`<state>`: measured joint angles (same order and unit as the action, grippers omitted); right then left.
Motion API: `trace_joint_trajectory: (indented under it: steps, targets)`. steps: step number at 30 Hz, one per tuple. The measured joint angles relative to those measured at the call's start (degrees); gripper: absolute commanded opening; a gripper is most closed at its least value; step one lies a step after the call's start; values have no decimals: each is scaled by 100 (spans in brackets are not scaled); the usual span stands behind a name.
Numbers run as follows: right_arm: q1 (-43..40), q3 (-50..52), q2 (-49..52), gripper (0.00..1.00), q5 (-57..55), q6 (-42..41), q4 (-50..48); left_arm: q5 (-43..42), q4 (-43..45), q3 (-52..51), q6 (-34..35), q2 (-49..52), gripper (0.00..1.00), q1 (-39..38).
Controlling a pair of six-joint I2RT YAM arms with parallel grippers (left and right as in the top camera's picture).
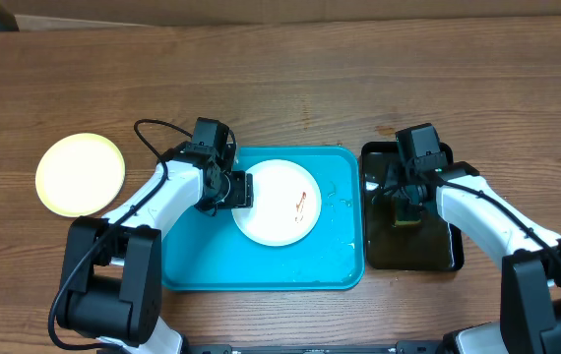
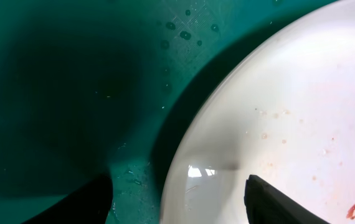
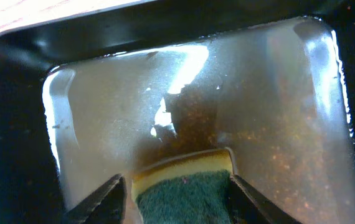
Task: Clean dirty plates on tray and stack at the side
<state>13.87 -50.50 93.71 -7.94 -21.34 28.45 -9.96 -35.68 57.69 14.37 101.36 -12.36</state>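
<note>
My left end effector (image 1: 243, 189) sits open astride the left rim of the white plate (image 1: 280, 202), which lies in the turquoise tray (image 1: 330, 256). The plate looks light, stiff and slippery (water beads nearby), so I'd pinch that rim. My right end effector (image 3: 176, 186) is closing on the sponge (image 3: 184, 202) in the black tray (image 3: 277, 93).

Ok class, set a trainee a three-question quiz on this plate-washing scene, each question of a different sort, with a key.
1. True or false: the yellow plate lies on the table, outside the blue tray.
2. What is the right hand closing on? A) sponge B) cup C) plate
3. Fill in: the smear on the white plate is ____.
Key: 1 true; 2 A; 3 red.
</note>
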Motion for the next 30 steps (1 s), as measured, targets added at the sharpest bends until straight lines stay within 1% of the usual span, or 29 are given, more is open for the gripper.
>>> trace_joint_trajectory:
  steps: [2,4,5,6,7,8,9,10,11,12,13,14,15,16,18,21,24,28,29,30]
  targets:
    - [0,4,74,70,2,13,-31,11,2,0,0,0,72,0]
    - [0,4,133,72,4,31,-55,11,11,0,2,0,73,0]
    - [0,4,166,66,2,35,-66,11,11,0,2,0,72,0]
    - [0,4,208,51,2,37,-76,13,15,0,2,0,72,0]
    - [0,7,240,27,2,11,-87,13,17,0,2,0,72,0]
    - [0,7,289,16,0,26,-96,13,17,0,2,0,72,0]
    - [0,7,326,7,-7,42,-94,15,20,0,2,0,72,0]
    - [0,7,365,7,-9,39,-101,20,17,0,2,0,68,0]
    - [0,7,393,17,-7,37,-116,28,20,0,2,0,66,0]
    - [0,7,398,30,-4,33,-133,39,22,0,-2,0,64,0]
    - [0,4,398,50,0,39,-120,55,22,0,0,0,64,0]
    - [0,-22,398,59,0,52,-22,66,33,0,2,0,65,0]
    - [0,-81,398,62,2,52,151,76,37,0,2,0,67,0]
    - [0,-181,398,68,2,42,450,79,39,0,2,0,68,0]
    - [0,-442,396,84,7,76,1003,111,46,0,2,0,69,-4]
    - [0,-855,387,88,4,87,1622,162,66,0,2,0,69,-4]
    - [0,-994,343,87,2,122,1875,190,72,0,2,0,68,-4]
    - [0,-859,339,84,0,153,1945,205,72,0,2,0,68,-4]
    - [0,-774,339,80,4,164,1886,208,79,0,2,0,66,-4]
    - [0,-682,341,78,4,166,1812,210,79,0,2,0,65,-4]
